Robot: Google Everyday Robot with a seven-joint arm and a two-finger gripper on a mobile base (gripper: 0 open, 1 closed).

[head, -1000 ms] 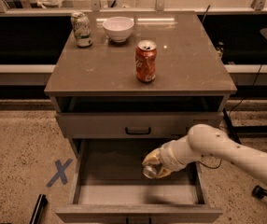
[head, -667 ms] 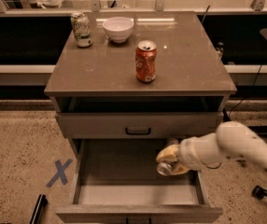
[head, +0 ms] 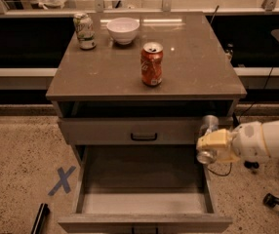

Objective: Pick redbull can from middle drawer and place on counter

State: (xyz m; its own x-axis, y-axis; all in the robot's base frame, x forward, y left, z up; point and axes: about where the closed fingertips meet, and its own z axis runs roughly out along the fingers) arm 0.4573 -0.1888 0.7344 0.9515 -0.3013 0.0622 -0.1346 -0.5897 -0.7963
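Since the earlier frame the arm has pulled right and up, so the gripper [head: 216, 144] is now out past the right wall of the middle drawer [head: 144, 179], level with the closed drawer front [head: 105, 130] above it. Gripper is clamped on the redbull can [head: 209, 126], which hangs in the air roughly upright with a slight tilt, top end poking above the gripper and bottom end below it. Can is clear of the drawer and touches nothing else. Middle drawer stands pulled open, pale floor showing. Above, the counter surface [head: 193, 67] carries an orange soda can [head: 151, 64] near the middle, a white bowl [head: 123, 29] and a green-and-white can [head: 84, 30] at the back left; the right half looks free. Step in hand, by my read: pick is done, lift and transfer under way, can not yet up at counter height. Next move likely calls for raising the can above the counter edge, swinging left over the open right side, keeping well apart from the orange soda can, then lowering it upright and letting go.
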